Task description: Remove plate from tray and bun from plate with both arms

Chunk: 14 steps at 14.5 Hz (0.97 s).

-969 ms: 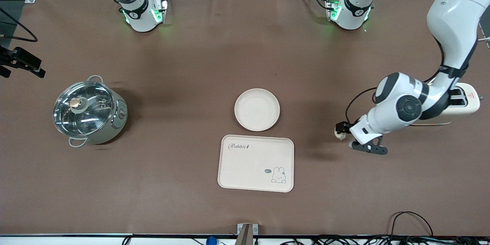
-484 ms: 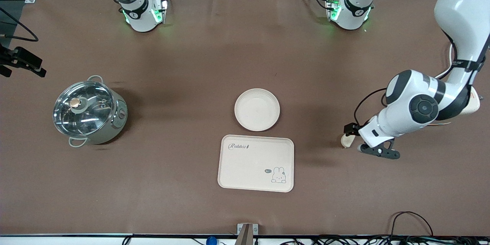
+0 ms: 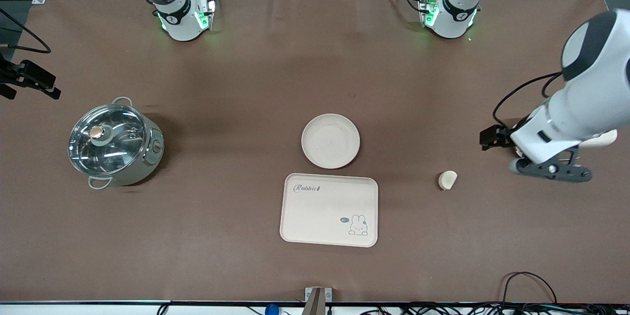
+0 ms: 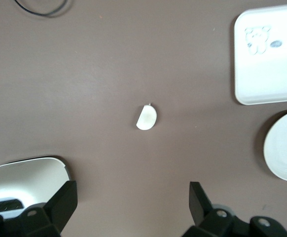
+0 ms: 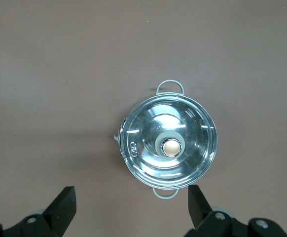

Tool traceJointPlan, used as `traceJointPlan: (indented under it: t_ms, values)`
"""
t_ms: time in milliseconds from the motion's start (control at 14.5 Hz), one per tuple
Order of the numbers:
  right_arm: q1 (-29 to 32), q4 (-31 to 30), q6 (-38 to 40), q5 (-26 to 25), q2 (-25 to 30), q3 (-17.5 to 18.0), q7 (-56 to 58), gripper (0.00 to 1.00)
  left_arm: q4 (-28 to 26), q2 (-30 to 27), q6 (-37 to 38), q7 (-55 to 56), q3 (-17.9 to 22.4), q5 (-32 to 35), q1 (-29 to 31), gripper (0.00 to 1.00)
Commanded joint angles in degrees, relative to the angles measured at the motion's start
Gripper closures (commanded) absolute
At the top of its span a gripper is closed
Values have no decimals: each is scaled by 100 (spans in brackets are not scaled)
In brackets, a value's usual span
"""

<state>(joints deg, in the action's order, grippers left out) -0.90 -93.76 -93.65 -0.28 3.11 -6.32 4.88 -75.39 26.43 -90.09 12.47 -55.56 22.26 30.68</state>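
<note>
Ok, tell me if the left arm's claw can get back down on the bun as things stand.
Probably yes. The bun lies alone on bare cloth, apart from the tray and plate. The left claw hangs open above it, with nothing between them.

Empty plate [image 3: 330, 141] beside tray, bun [image 3: 447, 179] apart

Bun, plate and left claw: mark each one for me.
bun [image 3: 447, 179], front view, middle of its top.
plate [image 3: 330, 141], front view, bare centre.
left claw [image 4: 131, 210], left wrist view, midway between its open fingertips.
</note>
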Motion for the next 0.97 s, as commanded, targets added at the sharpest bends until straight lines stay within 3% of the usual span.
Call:
traceJointPlan:
  t_ms: [0, 138, 346, 623, 761, 899]
  values:
    - [20, 6, 22, -25, 23, 17, 48, 0, -64, -707, 97, -113, 71, -493, 131, 0]
    - [11, 6, 5, -25, 23, 17, 48, 0, -46, -963, 455, -140, 351, -651, -52, 0]
    - [3, 6, 4, -25, 23, 17, 39, 0, -55, -1648, 807, -227, 2061, -1240, -1201, 0]
    - [3, 6, 13, -25, 23, 17, 39, 0, -344, -2237, 914, -526, 3846, -1584, -2467, 0]
    - [3, 6, 22, -25, 23, 17, 39, 0, -581, -2449, 905, -806, 4629, -1593, -3127, 0]
    - [11, -2, 48, -25, 23, 17, 39, 0, -1290, -2974, 574, -878, 5149, -1803, -3576, 0]
